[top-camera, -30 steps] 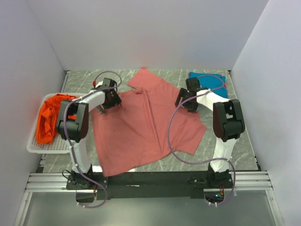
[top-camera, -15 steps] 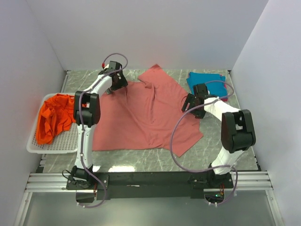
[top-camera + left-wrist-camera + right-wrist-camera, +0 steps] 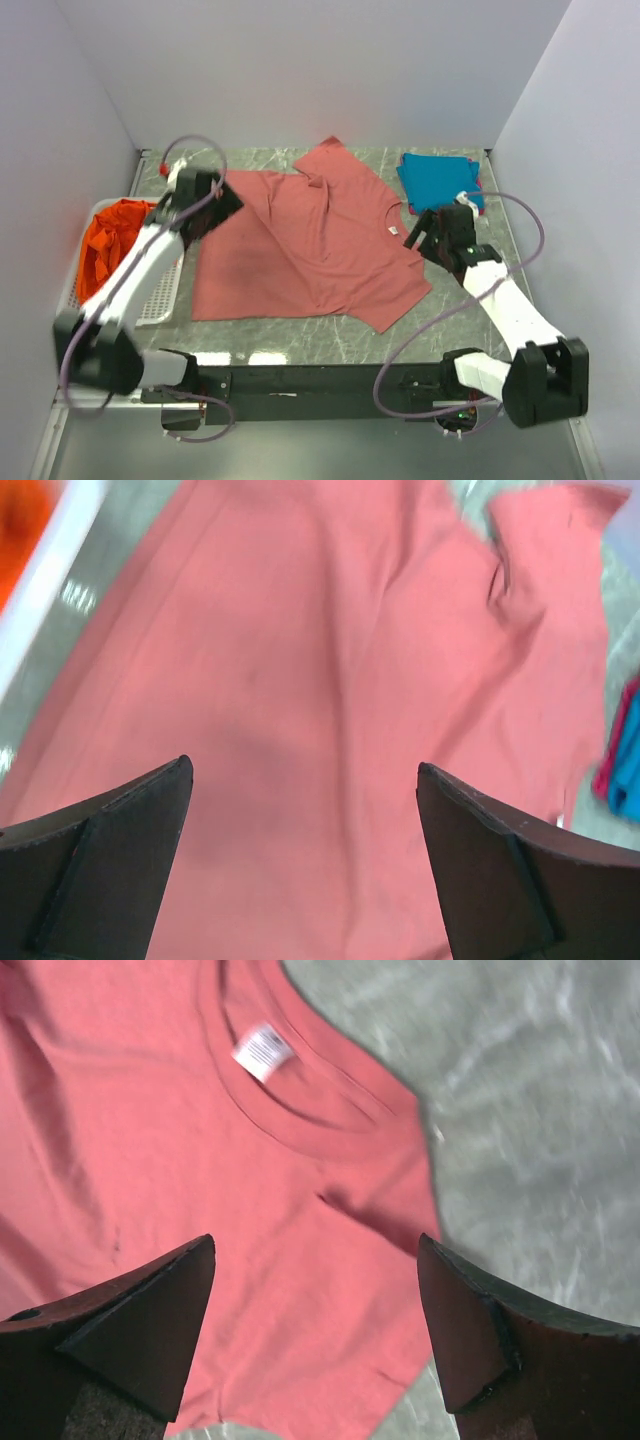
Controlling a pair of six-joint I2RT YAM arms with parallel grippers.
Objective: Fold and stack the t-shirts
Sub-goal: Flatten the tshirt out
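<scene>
The salmon-red t-shirt (image 3: 310, 245) lies spread out and wrinkled on the marble table, its collar and white label (image 3: 262, 1052) toward the right. My left gripper (image 3: 208, 203) hovers open over the shirt's left edge; the left wrist view shows the shirt (image 3: 330, 700) between its empty fingers. My right gripper (image 3: 425, 235) is open and empty above the shirt's right shoulder (image 3: 330, 1290). A folded teal-blue t-shirt (image 3: 440, 180) lies at the back right on a magenta one (image 3: 478, 209). The orange t-shirt (image 3: 105, 250) sits crumpled in the basket.
The white mesh basket (image 3: 160, 295) stands at the left table edge, beside the left arm. White walls close the back and sides. Bare marble (image 3: 480, 130) shows beyond the stack, and the right wrist view shows more bare marble (image 3: 540, 1110) right of the collar.
Both grippers have moved up from the salmon-red shirt, the left one to the left edge, the right one to the right shoulder. The shirt now lies flatter.
</scene>
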